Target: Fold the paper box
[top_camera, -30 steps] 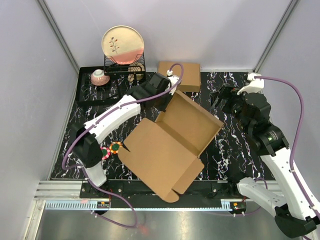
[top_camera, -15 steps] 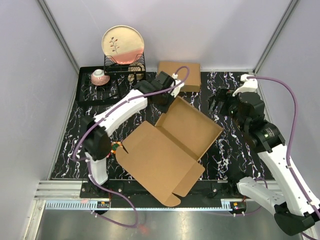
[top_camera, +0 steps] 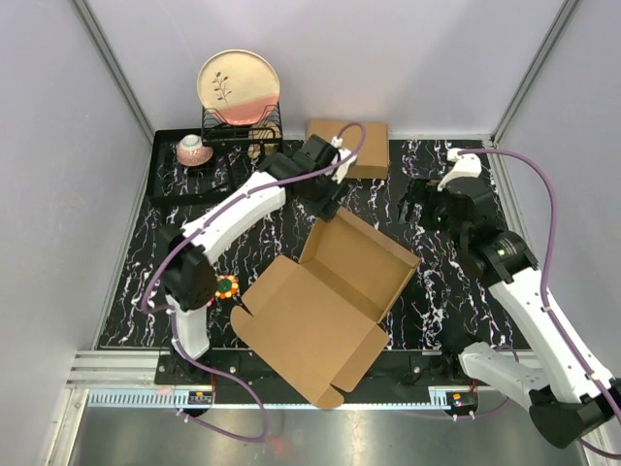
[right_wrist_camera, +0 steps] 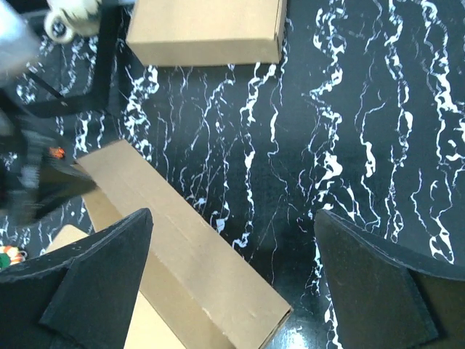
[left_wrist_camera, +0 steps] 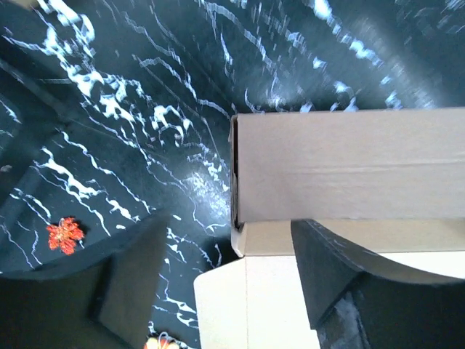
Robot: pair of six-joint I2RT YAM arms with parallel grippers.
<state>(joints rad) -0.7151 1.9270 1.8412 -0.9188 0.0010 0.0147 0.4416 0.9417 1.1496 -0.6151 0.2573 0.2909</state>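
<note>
The paper box (top_camera: 325, 291) lies half made in the middle of the mat: a shallow tray with raised walls at the upper right and a flat lid panel toward the near left. My left gripper (top_camera: 326, 204) hangs over the tray's far corner. In the left wrist view that gripper (left_wrist_camera: 229, 222) is open, with the corner of the box wall (left_wrist_camera: 349, 167) between the jaws and clear of both fingers. My right gripper (top_camera: 419, 202) is open over bare mat, to the right of the box. In the right wrist view that gripper (right_wrist_camera: 232, 214) is wide open above the box's long wall (right_wrist_camera: 182, 247).
A made-up cardboard box (top_camera: 349, 146) sits at the back of the mat. A black tray (top_camera: 175, 186) at the back left holds a wire rack with a plate (top_camera: 239, 87) and a cup (top_camera: 192, 149). A small colourful toy (top_camera: 226, 285) lies left of the box.
My left gripper was shut on the box's far wall and has opened and let it go. The box has settled a little toward the near side. My right arm has drifted left and come lower.
</note>
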